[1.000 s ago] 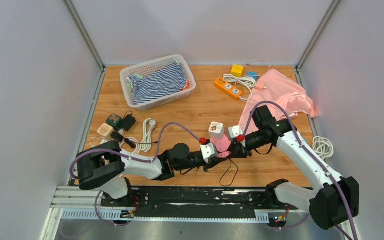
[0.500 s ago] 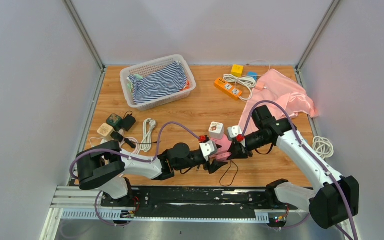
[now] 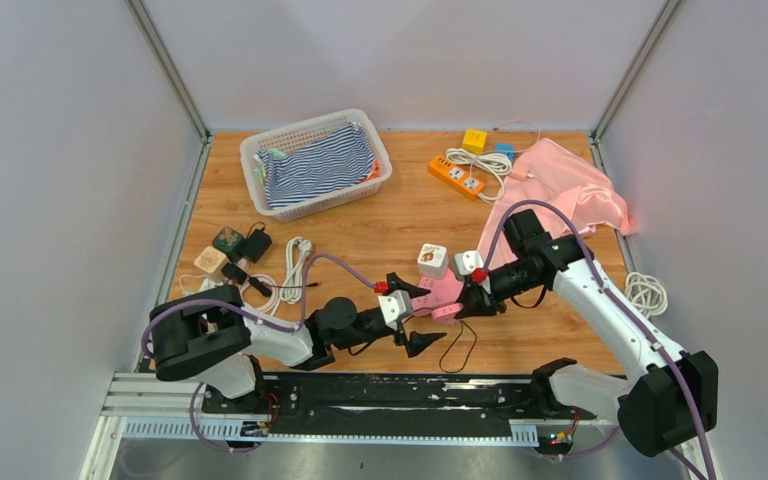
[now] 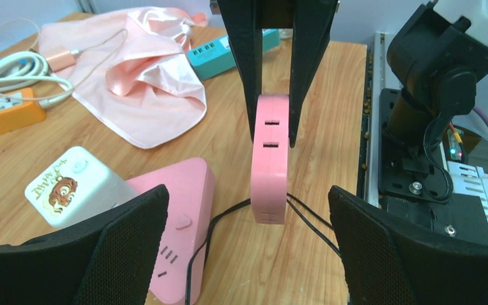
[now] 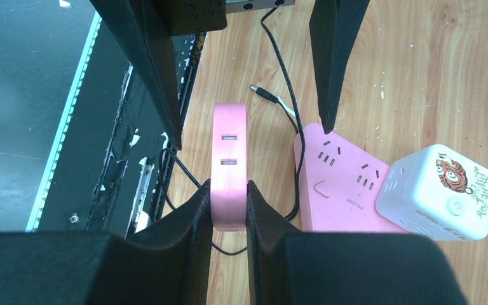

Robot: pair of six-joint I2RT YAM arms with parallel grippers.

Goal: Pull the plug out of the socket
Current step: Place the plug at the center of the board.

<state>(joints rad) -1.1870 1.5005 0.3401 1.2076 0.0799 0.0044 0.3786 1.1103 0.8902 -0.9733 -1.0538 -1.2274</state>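
Right gripper (image 5: 229, 194) pinching pink block (image 5: 229, 146), seemingly the plug, left gripper (image 4: 246, 197) spread wide, pink socket (image 4: 181, 216) alongside

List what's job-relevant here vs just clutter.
Job: pink socket block, clamped in right gripper; left gripper, open; black cable.
Clutter: pink triangular power strip, white cube socket, pink cloth, orange power strip, teal power strip, basket of striped cloth.

No wording can be read. The white plastic cube socket (image 5: 441, 190) carries a cartoon animal face (image 5: 460, 175) on its top, with lettering beside it too small to make out (image 4: 57, 181). The pink triangular plastic power strip (image 5: 340, 184), touching that cube, bears tiny grey print, illegible.
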